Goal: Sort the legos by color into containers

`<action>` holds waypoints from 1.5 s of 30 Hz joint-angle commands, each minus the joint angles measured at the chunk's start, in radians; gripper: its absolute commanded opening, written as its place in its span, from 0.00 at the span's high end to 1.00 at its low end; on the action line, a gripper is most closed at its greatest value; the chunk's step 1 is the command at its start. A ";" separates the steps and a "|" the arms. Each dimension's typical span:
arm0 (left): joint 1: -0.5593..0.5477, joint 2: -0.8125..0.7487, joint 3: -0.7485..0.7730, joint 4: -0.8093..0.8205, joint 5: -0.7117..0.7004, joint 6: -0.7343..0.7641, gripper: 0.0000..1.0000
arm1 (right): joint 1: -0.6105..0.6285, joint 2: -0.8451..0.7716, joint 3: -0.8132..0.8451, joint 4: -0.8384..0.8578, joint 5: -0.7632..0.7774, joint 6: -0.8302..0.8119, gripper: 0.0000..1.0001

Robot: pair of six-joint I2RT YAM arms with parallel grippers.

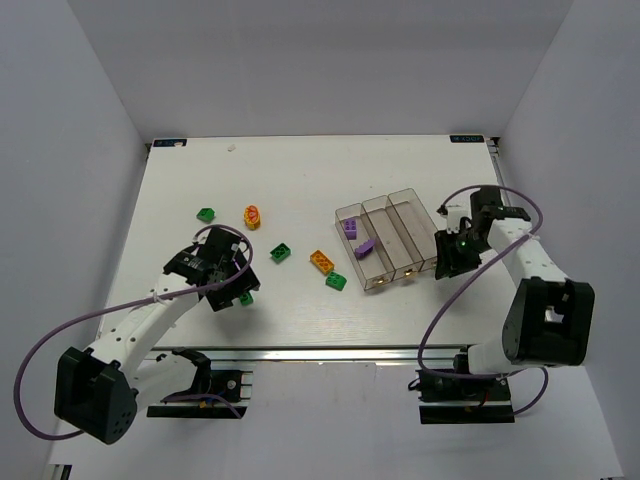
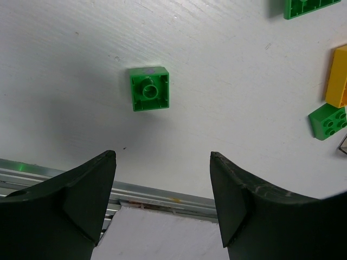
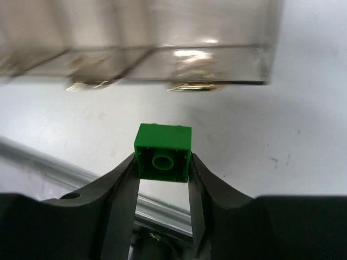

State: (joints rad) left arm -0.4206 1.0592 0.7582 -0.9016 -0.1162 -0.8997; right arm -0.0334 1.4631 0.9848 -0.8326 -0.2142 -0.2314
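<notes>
Sorting: pinched a green lego (image 3: 162, 146) in right gripper (image 3: 162, 161) near containers (image 3: 217, 59); hovered left gripper (image 2: 162, 157), spread wide, over another green lego (image 2: 149, 88) on counter (image 2: 244, 108).

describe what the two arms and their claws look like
The left arm and right arm have white links, chunky black joint housings and black bases. A purple cable loops loosely along each. The left claw and right claw each have two matte black, wedge-shaped fingers.

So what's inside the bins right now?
Two purple bricks lie in the left bin. The middle bin and right bin show none, though their near ends are unclear.
</notes>
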 commanded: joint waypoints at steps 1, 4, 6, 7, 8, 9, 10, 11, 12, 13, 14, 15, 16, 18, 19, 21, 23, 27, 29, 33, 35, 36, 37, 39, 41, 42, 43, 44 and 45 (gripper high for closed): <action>0.002 0.007 -0.002 0.035 -0.011 -0.002 0.20 | -0.002 -0.079 0.090 -0.244 -0.233 -0.356 0.90; 0.002 0.034 0.018 0.049 -0.011 0.015 0.20 | 0.004 -0.133 0.126 -0.289 -0.319 -0.485 0.94; 0.002 0.054 0.033 0.052 -0.014 0.025 0.20 | 0.007 -0.159 0.147 -0.254 -0.368 -0.496 0.96; 0.002 0.062 0.045 0.049 -0.019 0.030 0.20 | 0.012 -0.159 0.181 -0.238 -0.407 -0.493 0.96; 0.002 0.065 0.053 0.046 -0.020 0.038 0.20 | 0.021 -0.146 0.201 -0.218 -0.421 -0.476 0.96; 0.002 0.068 0.061 0.044 -0.022 0.041 0.20 | 0.026 -0.135 0.222 -0.173 -0.428 -0.452 0.96; 0.002 0.070 0.066 0.043 -0.025 0.044 0.20 | 0.032 -0.116 0.244 -0.155 -0.442 -0.409 0.96; 0.002 0.071 0.067 0.046 -0.025 0.048 0.20 | 0.032 -0.078 0.286 -0.142 -0.442 -0.395 0.96; 0.002 0.071 0.067 0.044 -0.026 0.050 0.20 | 0.067 -0.055 0.305 -0.101 -0.438 -0.370 0.96; 0.002 0.073 0.064 0.046 -0.027 0.051 0.20 | 0.085 -0.017 0.322 -0.083 -0.438 -0.329 0.97; 0.002 0.074 0.063 0.047 -0.027 0.050 0.20 | 0.090 0.000 0.356 -0.073 -0.435 -0.313 0.97; 0.002 0.076 0.064 0.046 -0.027 0.051 0.20 | 0.101 0.020 0.365 -0.025 -0.424 -0.289 0.97; 0.002 0.081 0.067 0.043 -0.031 0.051 0.20 | 0.122 0.046 0.374 -0.001 -0.415 -0.242 0.96; 0.002 0.081 0.070 0.043 -0.034 0.050 0.20 | 0.154 0.075 0.402 0.039 -0.387 -0.203 0.93; 0.002 0.082 0.072 0.044 -0.037 0.050 0.20 | 0.162 0.110 0.411 0.071 -0.363 -0.188 0.92; 0.002 0.085 0.078 0.047 -0.042 0.047 0.20 | 0.193 0.146 0.440 0.081 -0.321 -0.166 0.90; 0.002 0.096 0.090 0.040 -0.049 0.048 0.20 | 0.219 0.190 0.454 0.099 -0.294 -0.151 0.89; 0.002 0.102 0.113 0.029 -0.066 0.048 0.20 | 0.244 0.255 0.483 0.113 -0.211 -0.132 0.84; 0.002 0.102 0.121 0.024 -0.073 0.047 0.20 | 0.245 0.290 0.488 0.121 -0.194 -0.123 0.79; 0.002 0.111 0.141 0.020 -0.080 0.050 0.20 | 0.259 0.339 0.506 0.121 -0.168 -0.129 0.63; 0.002 0.117 0.144 0.020 -0.080 0.048 0.20 | 0.265 0.356 0.517 0.122 -0.160 -0.131 0.51; 0.002 0.120 0.145 0.021 -0.080 0.050 0.20 | 0.265 0.364 0.522 0.121 -0.156 -0.131 0.46; 0.002 0.130 0.151 0.024 -0.080 0.053 0.20 | 0.270 0.373 0.532 0.118 -0.155 -0.131 0.43; 0.002 0.142 0.159 0.029 -0.079 0.059 0.20 | 0.267 0.379 0.540 0.116 -0.155 -0.129 0.36; 0.002 0.162 0.167 0.032 -0.080 0.064 0.20 | 0.268 0.381 0.554 0.113 -0.160 -0.132 0.29; 0.002 0.168 0.168 0.032 -0.080 0.065 0.20 | 0.270 0.381 0.558 0.112 -0.162 -0.132 0.28; 0.002 0.185 0.173 0.032 -0.080 0.067 0.20 | 0.268 0.379 0.561 0.106 -0.163 -0.134 0.28; 0.002 0.194 0.176 0.030 -0.080 0.065 0.20 | 0.268 0.378 0.574 0.102 -0.172 -0.134 0.28; 0.002 0.205 0.179 0.030 -0.079 0.067 0.21 | 0.267 0.370 0.580 0.099 -0.188 -0.143 0.27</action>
State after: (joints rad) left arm -0.4206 1.2488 0.8993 -0.8791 -0.1768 -0.8459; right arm 0.2314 1.8488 1.5074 -0.7322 -0.3744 -0.3668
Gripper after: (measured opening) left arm 0.796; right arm 0.724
